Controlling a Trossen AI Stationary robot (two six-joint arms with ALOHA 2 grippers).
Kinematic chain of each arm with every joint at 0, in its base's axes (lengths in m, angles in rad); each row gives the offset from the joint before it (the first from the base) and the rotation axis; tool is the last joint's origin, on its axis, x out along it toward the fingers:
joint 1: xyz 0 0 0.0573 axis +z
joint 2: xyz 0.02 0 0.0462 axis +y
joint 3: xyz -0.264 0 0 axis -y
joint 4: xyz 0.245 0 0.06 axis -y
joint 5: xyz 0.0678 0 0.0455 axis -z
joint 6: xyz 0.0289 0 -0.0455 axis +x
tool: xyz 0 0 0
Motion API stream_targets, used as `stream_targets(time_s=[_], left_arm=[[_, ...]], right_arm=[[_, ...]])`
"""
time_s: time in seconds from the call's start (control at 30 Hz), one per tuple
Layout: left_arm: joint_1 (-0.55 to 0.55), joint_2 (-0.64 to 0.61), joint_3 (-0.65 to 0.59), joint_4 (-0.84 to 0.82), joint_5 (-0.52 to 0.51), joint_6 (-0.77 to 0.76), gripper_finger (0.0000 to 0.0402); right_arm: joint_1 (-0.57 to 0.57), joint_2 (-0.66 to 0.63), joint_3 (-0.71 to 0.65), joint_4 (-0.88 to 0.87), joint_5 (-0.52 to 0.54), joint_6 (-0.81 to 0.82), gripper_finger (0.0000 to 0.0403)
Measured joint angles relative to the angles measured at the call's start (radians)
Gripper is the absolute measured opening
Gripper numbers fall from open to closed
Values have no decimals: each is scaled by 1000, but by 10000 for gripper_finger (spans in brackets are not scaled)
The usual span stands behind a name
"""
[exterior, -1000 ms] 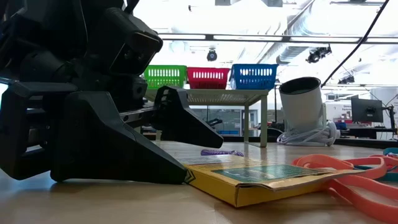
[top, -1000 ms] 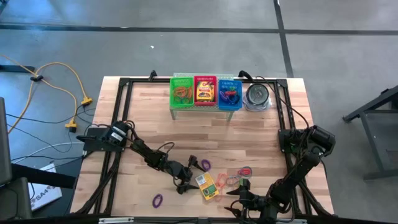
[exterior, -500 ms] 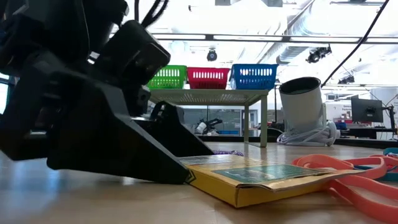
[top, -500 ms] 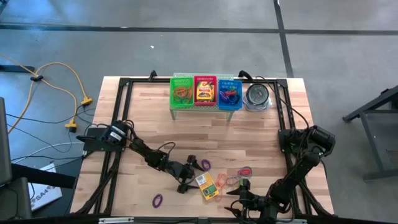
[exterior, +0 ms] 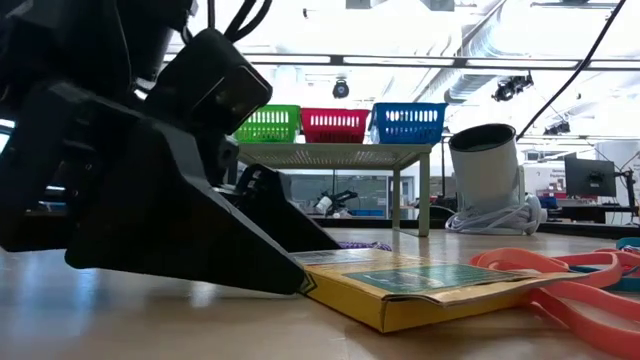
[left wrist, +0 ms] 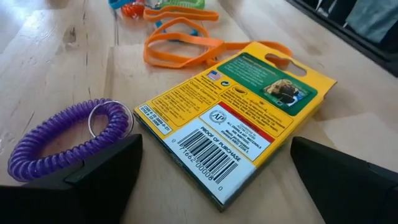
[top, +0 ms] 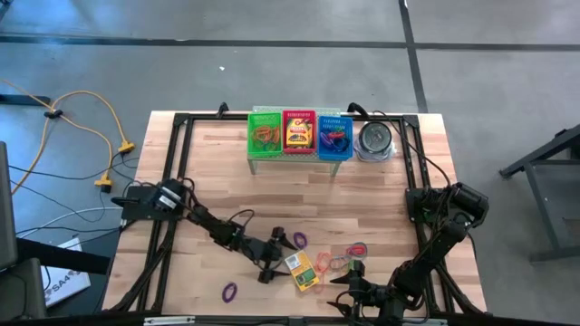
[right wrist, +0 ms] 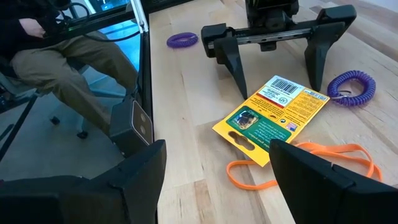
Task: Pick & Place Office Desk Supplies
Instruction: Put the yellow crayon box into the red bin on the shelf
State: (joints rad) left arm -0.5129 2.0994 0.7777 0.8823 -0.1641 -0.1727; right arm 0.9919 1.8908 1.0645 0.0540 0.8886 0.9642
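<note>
A flat yellow-and-green crayon box (top: 302, 270) lies back side up near the table's front edge. My left gripper (top: 277, 259) stands open at the box's barcode end (left wrist: 214, 158). Its two fingers (right wrist: 235, 62) come down to the table on either side of that end, with a gap showing on both sides. One fingertip (exterior: 296, 284) stands right at the box's corner. Loose rubber bands (top: 349, 254) and a purple coil band (left wrist: 68, 140) lie around the box. My right gripper (top: 337, 292) hovers open at the front edge, pointing at the box (right wrist: 273, 118).
A small shelf at the back holds a green basket (top: 265, 136), a red one (top: 298, 134) and a blue one (top: 333, 136), with a round metal tin (top: 374, 138) beside them. Another purple band (top: 229, 292) lies front left. A seated person's legs (right wrist: 62, 68) show beyond the table's edge.
My left gripper has rolled about the line it points along, and its farther finger has come down toward the table beside the crayon box. Its fingers stay open. The box and the bands have not moved.
</note>
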Motion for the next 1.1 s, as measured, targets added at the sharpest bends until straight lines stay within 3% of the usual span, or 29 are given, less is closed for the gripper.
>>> stream_targets(time_s=[0.47,0.63,0.83,1.1], left_arm=[[-15,-2,1,-33,-63,11,398],[-16,-2,1,-44,-80,10,377],[-16,-2,1,-44,-89,3,309],[-25,-1,1,-46,-136,-43,155]], right_arm=[[0,0,0,-2,0,0,274],[0,0,0,-3,2,0,274],[0,0,0,-2,2,0,274],[0,0,0,-2,2,0,274]])
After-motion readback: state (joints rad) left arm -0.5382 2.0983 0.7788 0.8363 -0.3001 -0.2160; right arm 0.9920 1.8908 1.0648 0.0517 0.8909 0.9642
